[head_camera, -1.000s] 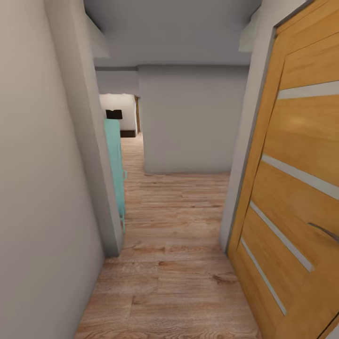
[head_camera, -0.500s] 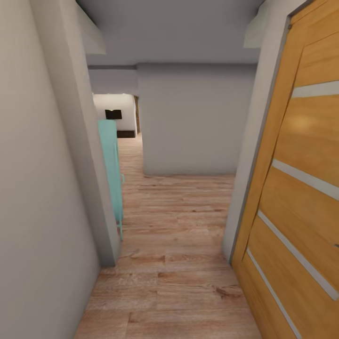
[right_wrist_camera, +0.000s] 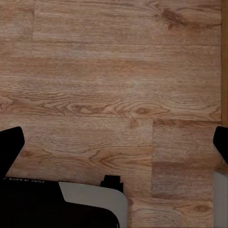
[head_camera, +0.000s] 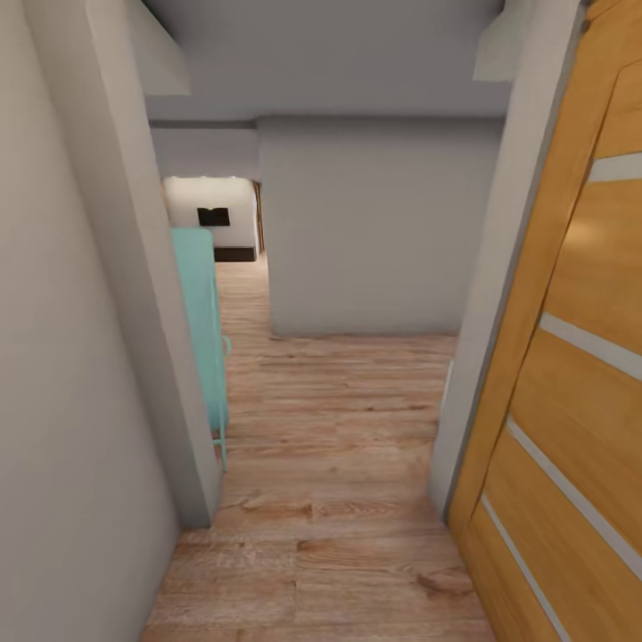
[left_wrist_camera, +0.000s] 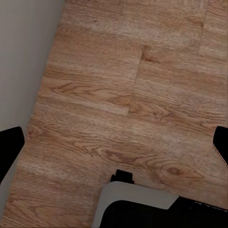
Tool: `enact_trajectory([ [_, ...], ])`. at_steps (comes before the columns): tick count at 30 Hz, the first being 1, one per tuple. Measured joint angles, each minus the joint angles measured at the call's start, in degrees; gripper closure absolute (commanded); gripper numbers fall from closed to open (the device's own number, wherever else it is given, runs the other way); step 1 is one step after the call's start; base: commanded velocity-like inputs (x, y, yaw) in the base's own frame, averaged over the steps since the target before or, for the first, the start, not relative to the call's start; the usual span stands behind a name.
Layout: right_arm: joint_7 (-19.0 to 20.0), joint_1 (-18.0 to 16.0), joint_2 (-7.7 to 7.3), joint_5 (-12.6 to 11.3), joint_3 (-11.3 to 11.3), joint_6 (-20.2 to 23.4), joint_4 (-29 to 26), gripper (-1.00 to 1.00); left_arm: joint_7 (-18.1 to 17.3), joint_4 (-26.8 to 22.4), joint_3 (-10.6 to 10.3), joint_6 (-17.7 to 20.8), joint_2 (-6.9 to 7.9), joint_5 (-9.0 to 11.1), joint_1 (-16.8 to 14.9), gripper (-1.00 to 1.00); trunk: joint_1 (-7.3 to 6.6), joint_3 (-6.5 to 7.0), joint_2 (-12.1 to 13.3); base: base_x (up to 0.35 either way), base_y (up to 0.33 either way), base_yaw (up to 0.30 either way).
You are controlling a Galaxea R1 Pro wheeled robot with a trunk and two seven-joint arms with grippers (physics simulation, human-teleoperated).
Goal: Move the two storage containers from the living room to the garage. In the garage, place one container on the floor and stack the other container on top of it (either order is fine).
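Fingers (left_wrist_camera: pixel 10 147) spread, empty; door (head_camera: pixel 571 374) beside passage.

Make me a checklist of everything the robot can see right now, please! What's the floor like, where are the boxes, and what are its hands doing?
Surface: light wood-plank floor running down a narrow hallway.
Job's things: nothing seen; no orange-red boxes.
Clutter: nothing seen.
Grippers: left gripper open, black fingertips wide apart over bare planks; right gripper open the same way, holding nothing.
Cables: nothing seen.
Surroundings: pale grey walls on both sides; an orange wooden door with pale horizontal stripes at the right; a turquoise board on thin legs at the left; a grey wall block ahead; a bright room with a dark square shape far down the passage.
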Motion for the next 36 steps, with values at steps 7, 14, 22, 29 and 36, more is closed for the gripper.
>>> enact_trajectory([
  [7,0.01,0.0,0.0,0.0,0.04,0.0,0.0,-1.0,-0.01,0.01,0.19,-0.01,0.06,0.05,0.0,-1.0,0.0,0.0,0.0,0.325,0.0,0.0],
  [14,-0.01,0.0,0.0,0.0,0.0,0.0,0.0,-1.0,-0.01,-0.05,0.26,-0.01,0.09,0.07,0.0,-1.0,0.0,0.0,0.0,0.325,0.0,0.0],
  [22,0.01,0.0,0.0,0.0,0.03,0.0,0.0,-1.0,-0.01,-0.01,0.4,-0.01,0.58,0.01,0.0,-1.0,0.0,0.0,0.0,0.325,0.0,0.0],
  [29,0.0,0.0,0.0,0.0,0.01,0.0,0.0,-1.0,0.06,-0.02,0.44,-0.01,0.29,-0.01,0.0,-1.0,0.0,0.0,0.0,0.325,0.0,0.0],
  [36,-0.02,0.0,0.0,0.0,0.02,0.0,0.0,-1.0,0.07,-0.03,0.44,-0.01,0.28,-0.01,0.0,-1.0,0.0,0.0,0.0,0.325,0.0,0.0],
])
